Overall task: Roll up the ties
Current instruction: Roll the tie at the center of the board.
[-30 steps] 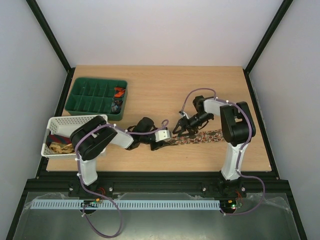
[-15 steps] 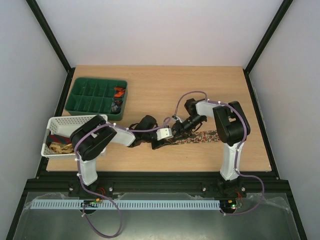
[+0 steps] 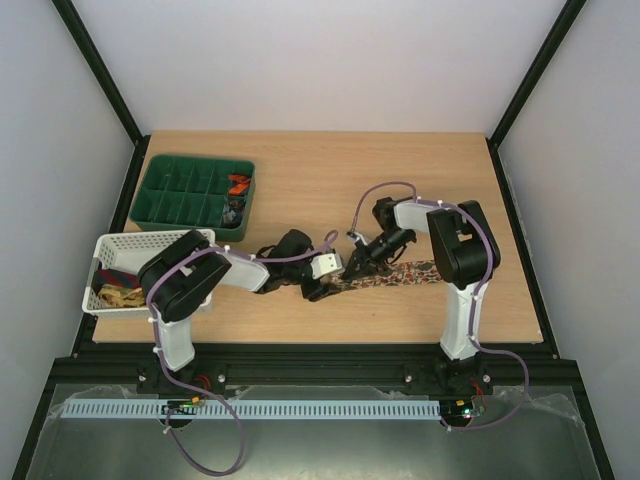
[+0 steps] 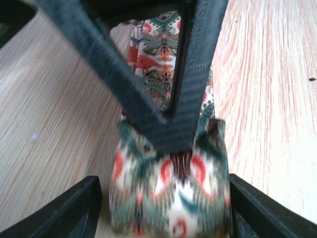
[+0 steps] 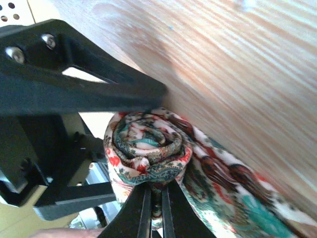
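Wooden table (image 3: 300,170): tie (image 3: 400,273) lies left-to-right, trailing right of the claws; right claw (image 5: 154,208) pinches its coil (image 4: 168,198), left claw (image 3: 320,290) gapes around it.

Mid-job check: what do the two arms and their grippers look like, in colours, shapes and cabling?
The left arm and right arm both mix white links with bulky black joint housings. A thin purple cable loops along each. The left gripper and right gripper have flat, matte-black fingers.
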Motion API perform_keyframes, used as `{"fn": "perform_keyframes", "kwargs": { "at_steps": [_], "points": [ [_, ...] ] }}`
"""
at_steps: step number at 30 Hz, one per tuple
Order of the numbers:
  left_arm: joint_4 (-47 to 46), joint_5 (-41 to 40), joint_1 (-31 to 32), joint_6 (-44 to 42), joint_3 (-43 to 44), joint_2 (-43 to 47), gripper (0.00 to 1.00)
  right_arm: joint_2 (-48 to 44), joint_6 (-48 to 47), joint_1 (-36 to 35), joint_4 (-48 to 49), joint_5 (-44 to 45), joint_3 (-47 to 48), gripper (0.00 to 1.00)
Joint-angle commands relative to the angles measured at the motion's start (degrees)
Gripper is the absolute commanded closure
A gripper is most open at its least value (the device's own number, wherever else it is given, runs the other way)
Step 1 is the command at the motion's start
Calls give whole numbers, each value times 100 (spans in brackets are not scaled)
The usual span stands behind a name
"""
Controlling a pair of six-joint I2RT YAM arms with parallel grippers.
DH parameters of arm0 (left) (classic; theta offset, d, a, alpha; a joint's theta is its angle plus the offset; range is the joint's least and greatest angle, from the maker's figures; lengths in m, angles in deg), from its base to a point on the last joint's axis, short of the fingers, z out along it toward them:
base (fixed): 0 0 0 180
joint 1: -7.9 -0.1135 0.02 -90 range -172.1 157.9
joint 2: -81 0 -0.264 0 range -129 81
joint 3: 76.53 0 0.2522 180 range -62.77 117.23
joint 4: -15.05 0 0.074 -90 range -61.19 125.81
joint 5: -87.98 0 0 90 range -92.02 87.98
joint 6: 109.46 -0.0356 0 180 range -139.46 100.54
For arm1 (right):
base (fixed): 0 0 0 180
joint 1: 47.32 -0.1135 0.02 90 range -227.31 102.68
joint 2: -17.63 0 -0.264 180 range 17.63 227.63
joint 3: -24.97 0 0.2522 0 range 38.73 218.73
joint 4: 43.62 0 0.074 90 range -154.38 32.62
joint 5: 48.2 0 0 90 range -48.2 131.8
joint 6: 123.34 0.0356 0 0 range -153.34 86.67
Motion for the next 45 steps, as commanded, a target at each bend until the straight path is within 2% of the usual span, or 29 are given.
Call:
{"fn": "perform_keyframes", "kwargs": {
  "at_steps": [1, 7, 13, 15, 18, 20, 23, 27, 29, 31, 34, 41, 43, 45],
  "points": [
    [-404, 339, -64, 261, -215, 268, 29, 132, -363, 158, 240, 1307, -350, 99],
    [-1193, 499, 29, 731, -198, 13, 23, -4, -438, 223, 460, 1676, -564, 99],
    [-1624, 490, 259, 799, 79, -443, 23, 7, -329, 229, 657, 1702, -736, 99],
    [-1583, 486, 285, 780, 193, -570, 28, 43, -234, 226, 717, 1633, -753, 99],
    [-1324, 318, 284, 569, 237, -598, 45, 62, -127, 228, 768, 1505, -736, 99],
    [-1054, 84, 283, 298, 127, -459, 53, 39, -85, 229, 739, 1427, -709, 98],
    [-638, -251, 241, -4, -130, -233, 58, -37, -94, 240, 577, 1317, -568, 93],
    [-151, -553, 223, -300, -323, -65, 60, -205, -149, 324, 119, 893, -258, 67],
    [7, -606, 222, -353, -348, -44, 60, -329, -174, 335, -123, 503, -141, 59],
    [126, -661, 231, -343, -317, -49, 59, -441, -112, 323, -281, 44, -100, 55],
    [274, -697, 235, -259, -178, -101, 58, -536, -4, 123, -307, -306, -137, 55],
    [430, -692, 248, -162, -4, -155, 57, -310, 247, -209, -4, -187, -182, 59],
    [480, -688, 253, -163, 19, -173, 57, -232, 281, -230, 102, 34, -177, 64],
    [512, -688, 252, -162, 48, -179, 57, -117, 192, -229, 100, 319, -143, 75]
  ]
}}
